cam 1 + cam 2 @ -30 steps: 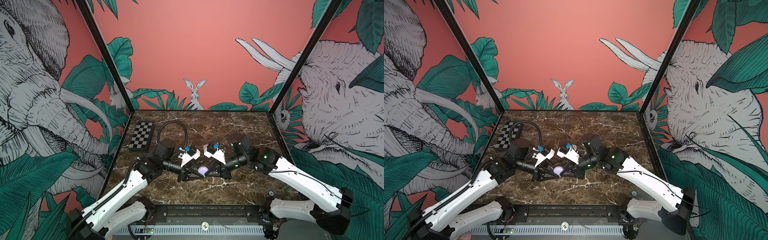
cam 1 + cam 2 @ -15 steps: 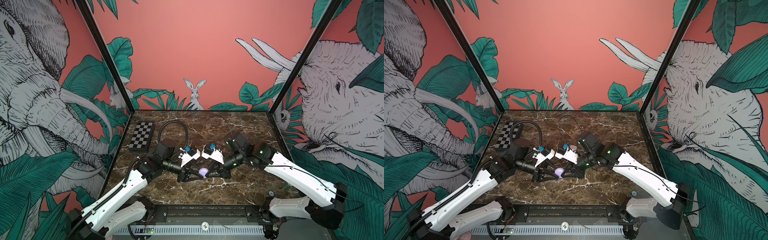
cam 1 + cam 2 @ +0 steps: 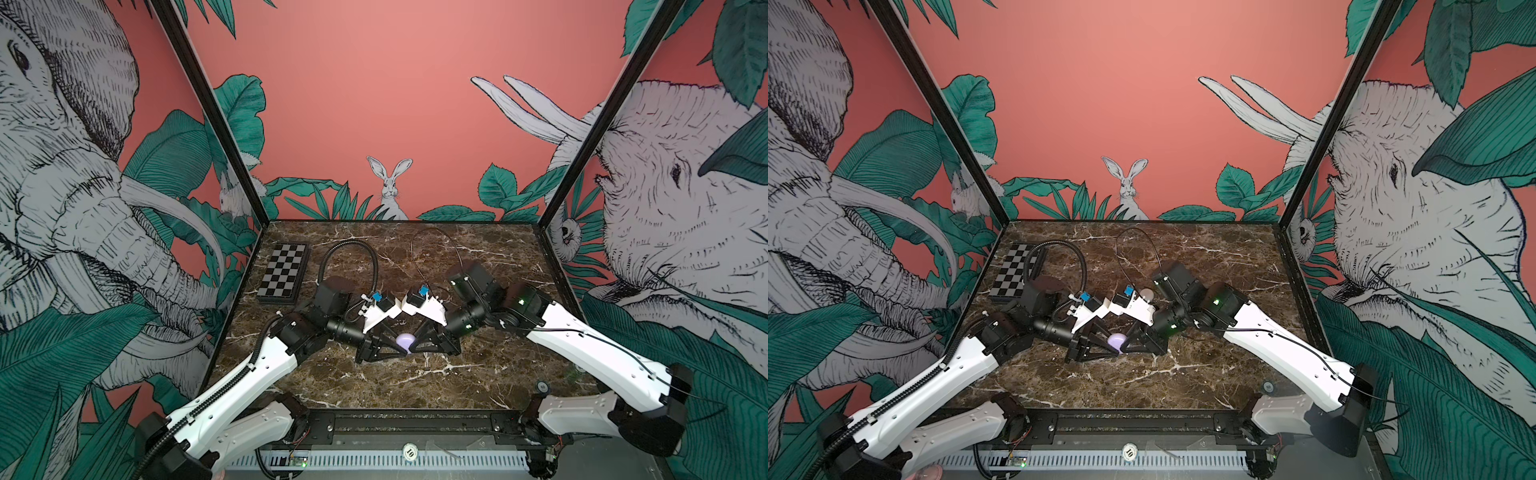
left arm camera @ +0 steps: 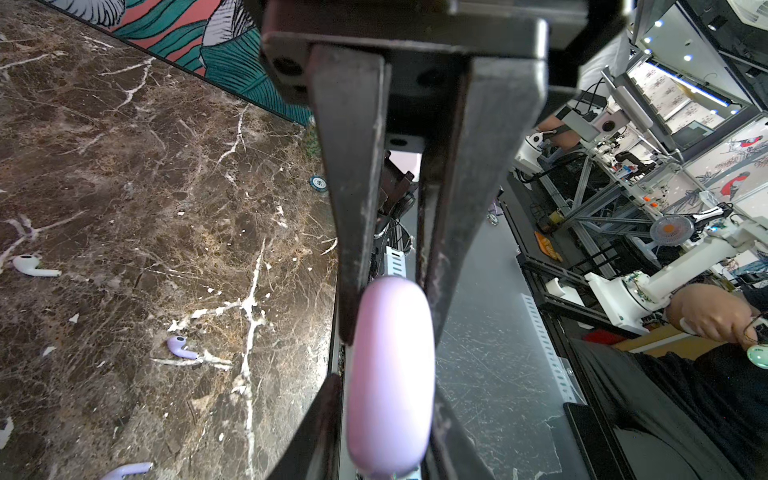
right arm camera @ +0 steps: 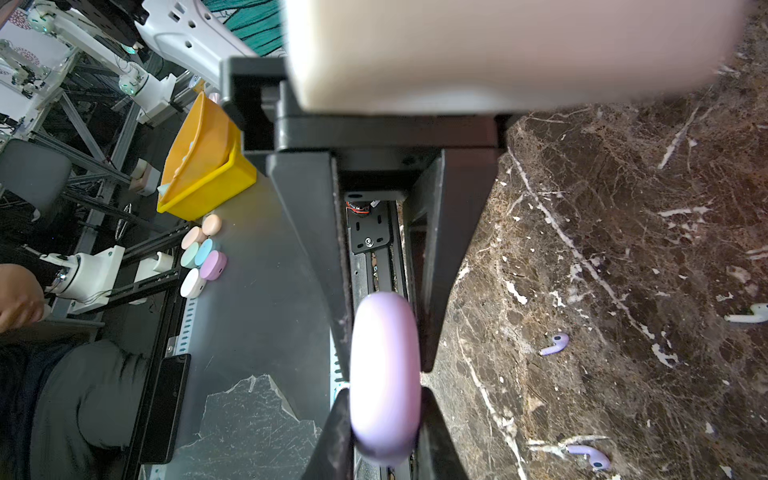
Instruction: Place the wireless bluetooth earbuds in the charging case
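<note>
Left wrist view: the left gripper (image 4: 390, 316) is clamped narrow on the lilac charging case (image 4: 390, 395), and the right gripper (image 5: 385, 353) pinches it too. In both top views they reach it from nine and three o'clock. A lilac earbud (image 4: 180, 348) and a white earbud (image 4: 31, 266) lie on the marble table (image 4: 124, 166), apart from the case.

Dark brown marble tabletop (image 3: 478, 266), white veins. Checkerboard (image 3: 284, 277) flat at 10 o'clock, nr left wall. Small round disc (image 3: 541, 386) at 4 o'clock, nr front-right corner. Left wrist view: lilac earbud (image 4: 180, 348), 2nd lilac earbud (image 4: 126, 471), white earbud (image 4: 31, 266) lie loose on marble, all apart.
</note>
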Motion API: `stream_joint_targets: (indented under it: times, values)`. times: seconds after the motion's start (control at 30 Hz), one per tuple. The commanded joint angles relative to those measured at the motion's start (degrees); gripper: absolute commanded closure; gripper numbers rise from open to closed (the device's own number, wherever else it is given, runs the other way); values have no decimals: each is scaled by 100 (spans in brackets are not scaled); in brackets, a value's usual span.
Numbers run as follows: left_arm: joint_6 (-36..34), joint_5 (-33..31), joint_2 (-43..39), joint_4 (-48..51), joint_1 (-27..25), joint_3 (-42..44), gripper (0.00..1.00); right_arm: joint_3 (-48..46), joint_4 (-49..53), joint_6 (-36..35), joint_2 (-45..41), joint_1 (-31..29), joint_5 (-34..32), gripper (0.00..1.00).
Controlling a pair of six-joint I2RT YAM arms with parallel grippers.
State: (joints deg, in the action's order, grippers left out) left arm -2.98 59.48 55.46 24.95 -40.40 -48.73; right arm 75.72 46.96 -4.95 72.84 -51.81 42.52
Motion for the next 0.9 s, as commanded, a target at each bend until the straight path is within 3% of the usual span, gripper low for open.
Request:
stream_joint_targets:
  times: [0.0, 0.43, 0.6, 0.67, 0.8, 0.87]
  values:
    - [-70, 130, -1, 45, -12, -138, 68, -2, -151, -40, 28, -20, 73, 100]
    - [-95, 108, -4, 37, -9, -142, 72, 19, -110, -36, 74, -29, 10, 100]
    - [-97, 107, -1, 10, -12, -130, 87, 60, -87, -28, 153, -53, 28, 100]
    - [-98, 99, -10, 1, -12, -121, 100, 62, -85, -39, 133, -57, 30, 100]
    - [-99, -3, -68, -78, -12, -63, 100, 40, -108, -29, 112, -55, -29, 100]
    - [-52, -51, -101, -284, -12, 24, 100, 29, -125, -18, 60, -57, -84, 73]
